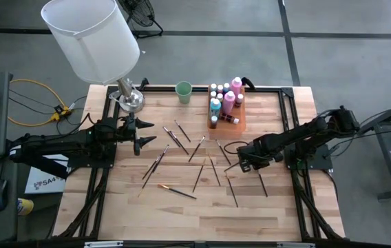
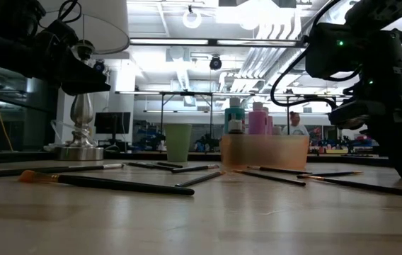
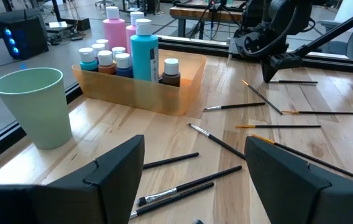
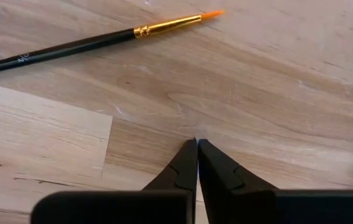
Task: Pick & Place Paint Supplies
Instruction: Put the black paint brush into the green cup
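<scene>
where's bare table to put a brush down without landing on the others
Free: the near strip below the scattered paintbrushes, and the right edge past the right claw. Crowded: the middle, where brushes fan out, and the far edge with the orange tray, green cup and lamp base.

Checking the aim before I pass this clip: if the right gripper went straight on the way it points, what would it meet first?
The right gripper is shut, its tips at the bare wooden table. Straight ahead lies the table, so that comes first; the orange-tipped paintbrush is off to the side.
</scene>
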### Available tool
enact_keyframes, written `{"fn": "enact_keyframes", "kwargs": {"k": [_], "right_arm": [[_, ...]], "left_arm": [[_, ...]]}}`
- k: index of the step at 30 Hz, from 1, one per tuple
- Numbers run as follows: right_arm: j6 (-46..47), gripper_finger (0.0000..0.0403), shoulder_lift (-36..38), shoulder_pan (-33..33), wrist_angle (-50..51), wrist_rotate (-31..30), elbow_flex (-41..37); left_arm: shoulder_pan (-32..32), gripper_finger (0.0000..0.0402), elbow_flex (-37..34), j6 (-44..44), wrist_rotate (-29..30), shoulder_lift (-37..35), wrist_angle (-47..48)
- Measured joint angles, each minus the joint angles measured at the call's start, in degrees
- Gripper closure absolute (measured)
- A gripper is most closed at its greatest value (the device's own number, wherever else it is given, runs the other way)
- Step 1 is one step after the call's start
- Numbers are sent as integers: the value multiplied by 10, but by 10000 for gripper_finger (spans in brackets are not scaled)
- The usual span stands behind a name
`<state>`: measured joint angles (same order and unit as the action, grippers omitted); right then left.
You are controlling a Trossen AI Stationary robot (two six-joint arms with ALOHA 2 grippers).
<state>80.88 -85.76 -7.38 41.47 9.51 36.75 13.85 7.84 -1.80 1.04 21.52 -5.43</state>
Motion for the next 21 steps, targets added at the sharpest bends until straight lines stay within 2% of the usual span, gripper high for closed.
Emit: {"fn": "enact_keyframes", "kwargs": {"k": [5,10,21], "right_arm": [[-27,399,5,0,-4,-2,3],[-64,400,41,-1,-19,-11,1],[-133,400,204,0,-20,-73,3]], "left_arm": [[0,128,0,0,0,0,0],[0,128,0,0,0,0,0],[0,128,0,0,0,0,0]]}}
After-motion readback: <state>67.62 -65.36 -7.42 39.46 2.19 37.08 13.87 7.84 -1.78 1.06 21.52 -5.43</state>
